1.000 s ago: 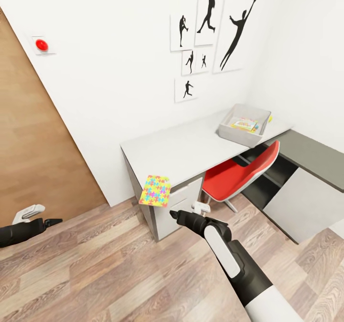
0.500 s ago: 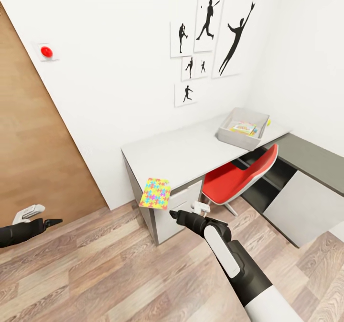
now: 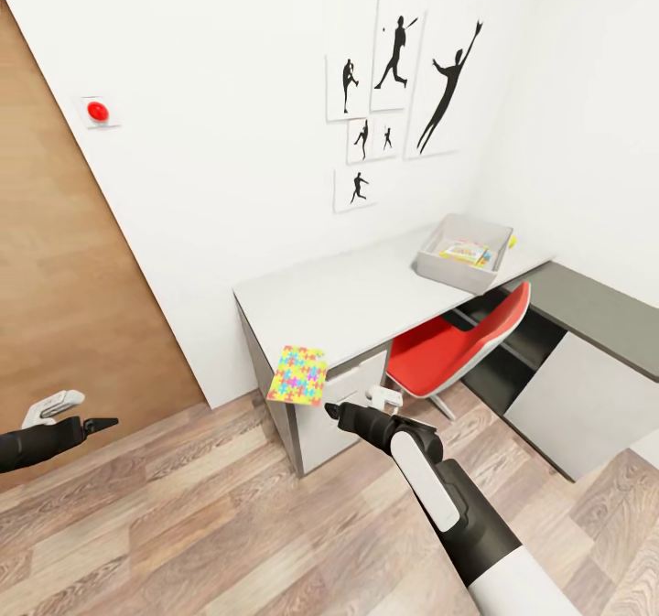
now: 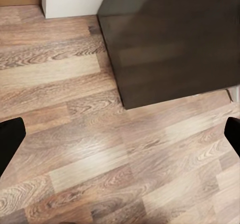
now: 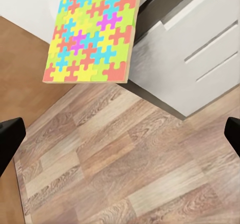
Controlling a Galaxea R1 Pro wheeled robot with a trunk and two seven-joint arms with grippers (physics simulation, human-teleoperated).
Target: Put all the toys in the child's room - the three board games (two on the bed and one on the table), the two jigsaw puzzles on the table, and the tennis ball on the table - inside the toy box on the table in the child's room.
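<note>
Jigsaw puzzle [image 3: 297, 375] sticks out over the near front edge of the tabletop [image 3: 348, 296], tilted, its low corner past the edge. Far along the tabletop sits the toy box [image 3: 462, 253] with a colourful board game [image 3: 463, 252] inside. Right gripper [image 3: 359, 404] is open just beside the puzzle, not touching it. Left gripper [image 3: 81, 415] is open over the wood floor [image 3: 210, 515], well away from the tabletop.

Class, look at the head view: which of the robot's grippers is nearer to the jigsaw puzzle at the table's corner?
Right. The right gripper sits just below and beside the jigsaw puzzle; the left gripper hangs far off by the door.
</note>
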